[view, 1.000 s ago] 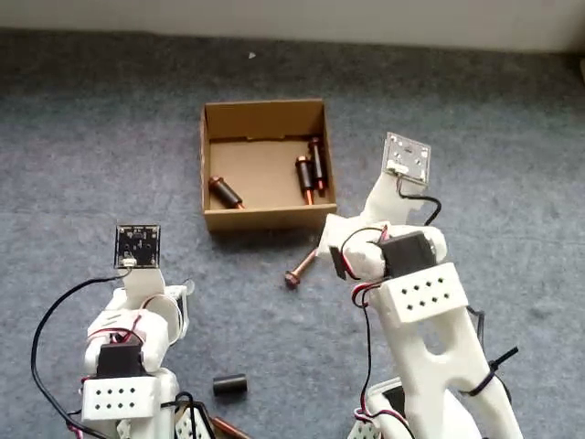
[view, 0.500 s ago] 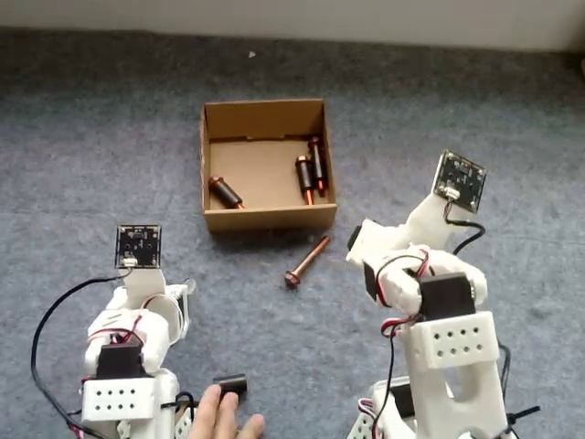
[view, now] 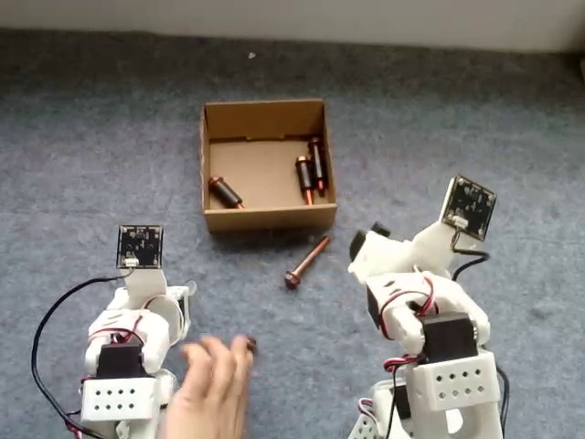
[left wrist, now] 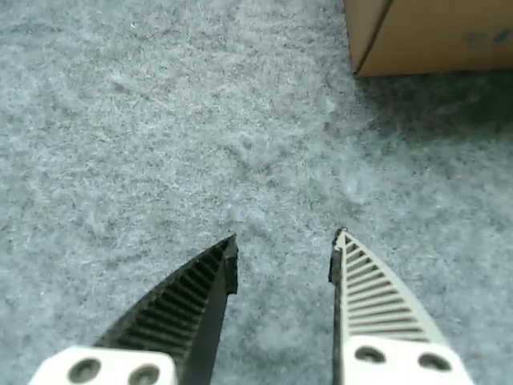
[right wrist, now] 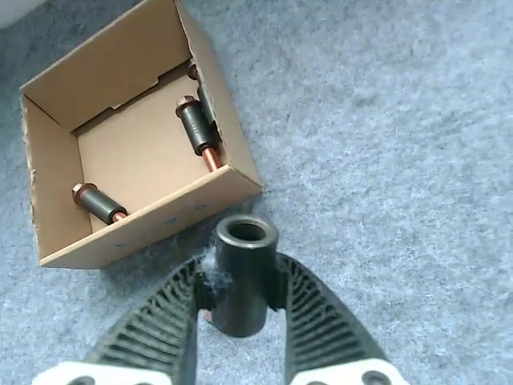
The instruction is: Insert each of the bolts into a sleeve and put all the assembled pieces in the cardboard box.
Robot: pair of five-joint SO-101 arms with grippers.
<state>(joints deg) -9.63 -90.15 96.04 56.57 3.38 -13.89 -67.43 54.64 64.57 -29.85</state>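
My right gripper (right wrist: 240,269) is shut on a black sleeve (right wrist: 243,277), held upright with its bore showing, on the near side of the cardboard box (right wrist: 160,216). In the high view that gripper (view: 369,241) hangs right of a loose copper bolt (view: 308,261) lying on the carpet by the box (view: 265,219). Three assembled pieces lie inside the box (view: 225,193) (view: 306,178) (view: 317,163). My left gripper (left wrist: 284,249) stands open over bare carpet, a box corner (left wrist: 433,36) beyond it. A person's hand (view: 208,398) touches another copper bolt (view: 245,344) between the arms.
Grey carpet covers the whole floor. A pale wall edge runs along the far side. The left arm's body (view: 128,347) sits at the near left, the right arm's body (view: 430,338) at the near right.
The right arm has drawn back from the box toward the near right, leaving the bolt on the carpet. A hand came in from the near edge and is handling another bolt.
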